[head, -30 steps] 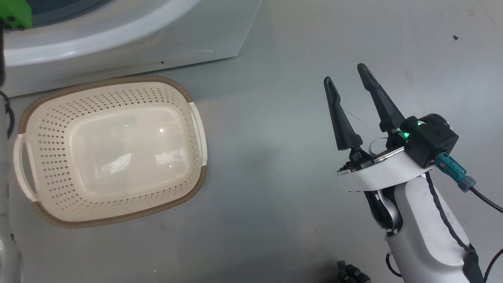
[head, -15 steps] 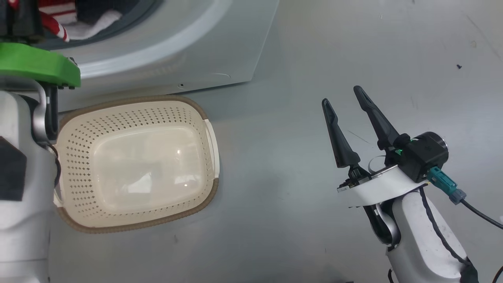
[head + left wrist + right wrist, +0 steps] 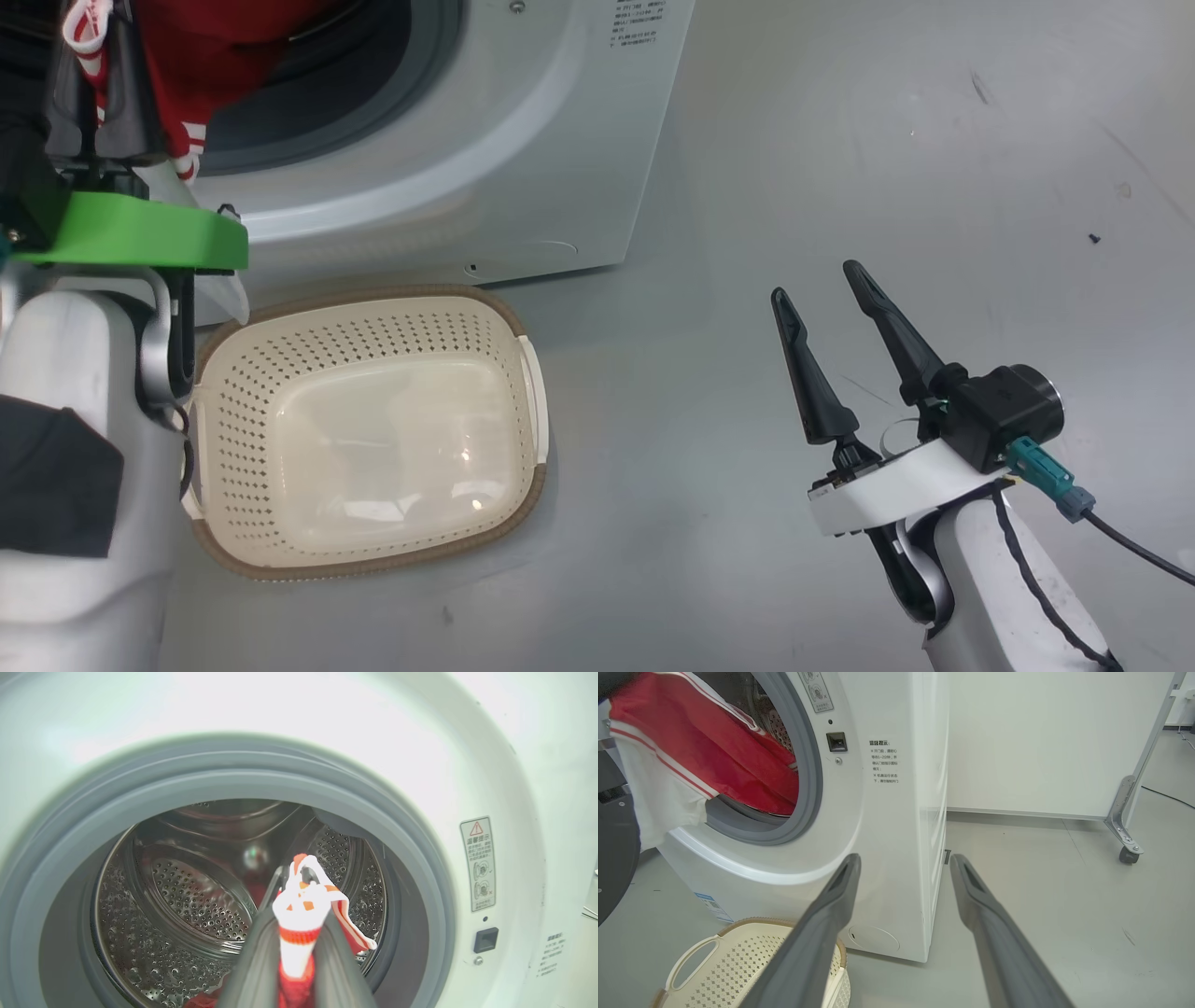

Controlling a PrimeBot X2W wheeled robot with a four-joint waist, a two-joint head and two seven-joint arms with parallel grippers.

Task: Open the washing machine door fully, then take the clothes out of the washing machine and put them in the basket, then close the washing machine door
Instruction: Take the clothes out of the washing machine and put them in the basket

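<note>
clothes (image 3: pixel 299 914), one red-white bunch, clenched in left jaws; right jaws spread; one basket (image 3: pixel 229 439).

Floor (image 3: pixel 794 140): smooth grey, slightly glossy, with faint scuffs and streaks.

Washing machine (image 3: pixel 523 168): white, stands directly on the floor, one lower front corner facing the open floor.

Basket (image 3: pixel 233 448): cream, perforated, brown rim. It sits flat on the floor just in front of the machine's base. Cannot tell if rim and base panel touch.

Small dark speck (image 3: pixel 1094 239): lies on the floor, well apart from the basket and machine, off to the right.

Right wrist view: past the machine's side, a white panel (image 3: pixel 1041 742) stands on the floor on a metal leg with a caster (image 3: pixel 1127 855). A dark cable (image 3: pixel 1162 794) lies on the floor near that leg.
</note>
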